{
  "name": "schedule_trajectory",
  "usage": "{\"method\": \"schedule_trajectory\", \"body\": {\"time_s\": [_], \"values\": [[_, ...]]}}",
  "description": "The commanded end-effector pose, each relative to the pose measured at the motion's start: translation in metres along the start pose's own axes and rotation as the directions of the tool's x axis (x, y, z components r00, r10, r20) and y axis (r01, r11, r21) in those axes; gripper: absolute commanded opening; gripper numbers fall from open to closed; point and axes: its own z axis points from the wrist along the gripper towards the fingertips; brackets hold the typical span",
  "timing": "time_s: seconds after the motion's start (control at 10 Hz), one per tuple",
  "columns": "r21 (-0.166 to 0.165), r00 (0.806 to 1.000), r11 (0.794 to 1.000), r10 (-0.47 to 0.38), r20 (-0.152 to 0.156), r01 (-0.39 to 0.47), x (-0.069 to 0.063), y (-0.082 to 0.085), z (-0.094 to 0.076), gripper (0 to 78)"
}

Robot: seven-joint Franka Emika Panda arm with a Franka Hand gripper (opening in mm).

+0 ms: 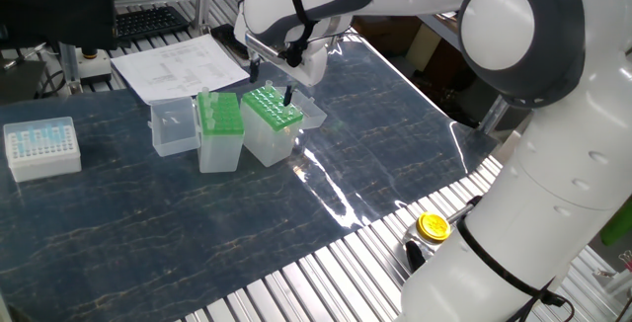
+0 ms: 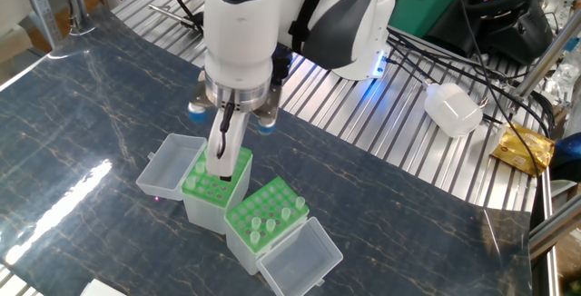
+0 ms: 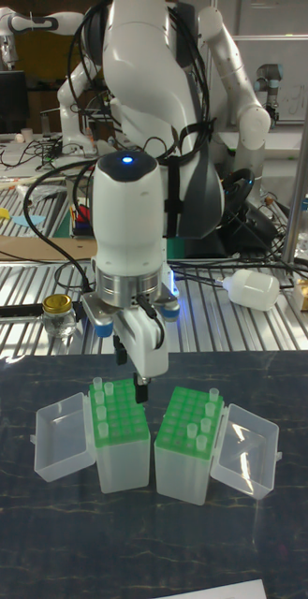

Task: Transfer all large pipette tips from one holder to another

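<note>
Gripper just above green holder, tips beside.

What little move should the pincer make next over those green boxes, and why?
Probably a small sideways move to line up, with no rise first. The pincer hangs just over the green-topped box, close to the upright pipette tips standing in it, and a sideways move at this height can line it up with one. It holds no tip.
</note>
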Motion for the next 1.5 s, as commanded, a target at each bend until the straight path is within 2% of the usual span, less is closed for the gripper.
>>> {"method": "schedule_trajectory", "body": {"time_s": [0.1,0.6,1.5], "values": [[-0.004,1.000,1.000,0.003,0.002,-0.003,-0.0055,-0.0056,0.0038,77.4],[-0.004,1.000,1.000,0.017,0.010,-0.017,-0.0080,-0.0105,0.0078,77.4],[-0.005,1.000,1.000,0.014,0.000,-0.014,-0.0079,-0.0104,0.0078,77.4]]}}
